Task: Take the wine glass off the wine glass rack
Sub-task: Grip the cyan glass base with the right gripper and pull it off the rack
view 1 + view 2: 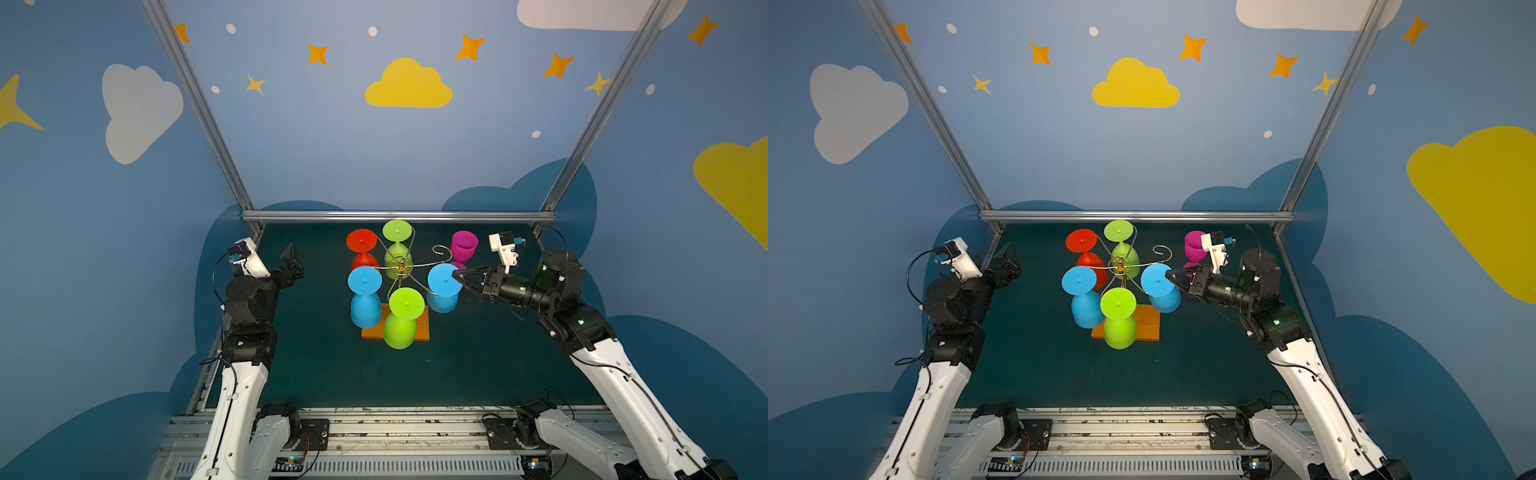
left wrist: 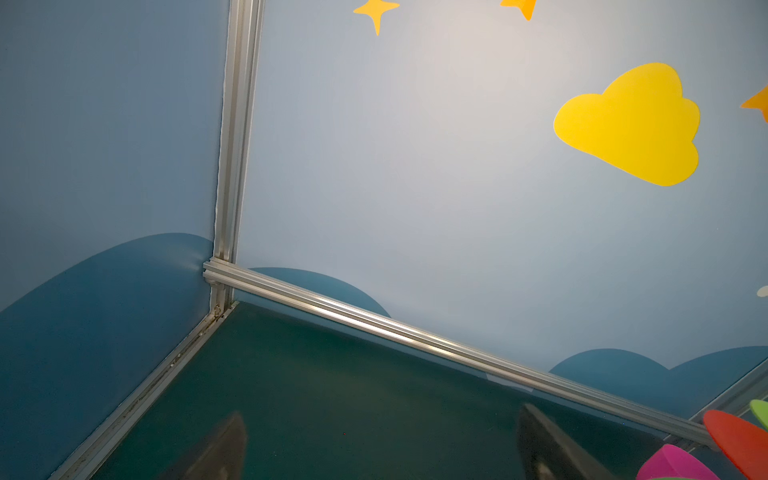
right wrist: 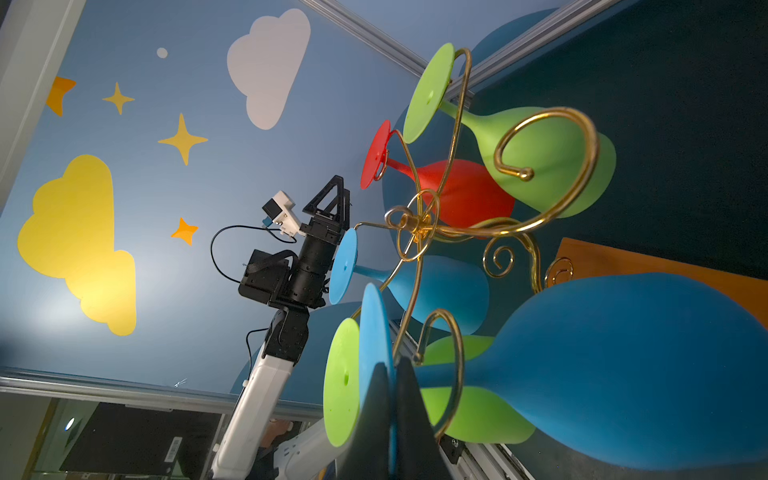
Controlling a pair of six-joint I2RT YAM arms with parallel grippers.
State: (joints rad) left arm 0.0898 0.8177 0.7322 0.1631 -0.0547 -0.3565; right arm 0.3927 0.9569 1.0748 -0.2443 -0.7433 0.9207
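Your right gripper is reaching in from the right and pinching the rim of the flat round foot of a blue wine glass. In the right wrist view its dark fingers are pressing on either side of that blue disc. The blue wine glass is hanging upside down, foot up and bowl down, on the right-hand side of the wine glass rack, with its stem sitting inside a gold scroll-tipped arm.

The wine glass rack is standing near the middle of the dark green table on its orange-brown wooden base. Four more glasses are hanging upside down from it:
- a red glass at the far left
- a green glass at the far side
- a second blue glass at the near left
- a second green glass nearest the camera, over the base

A magenta glass is standing upright on the table just beyond the gripped glass, off the rack.

Your left gripper is hovering at the left edge of the table, well apart from the rack. Its fingers are spread wide and holding nothing, and they are pointing toward the back corner of the enclosure.
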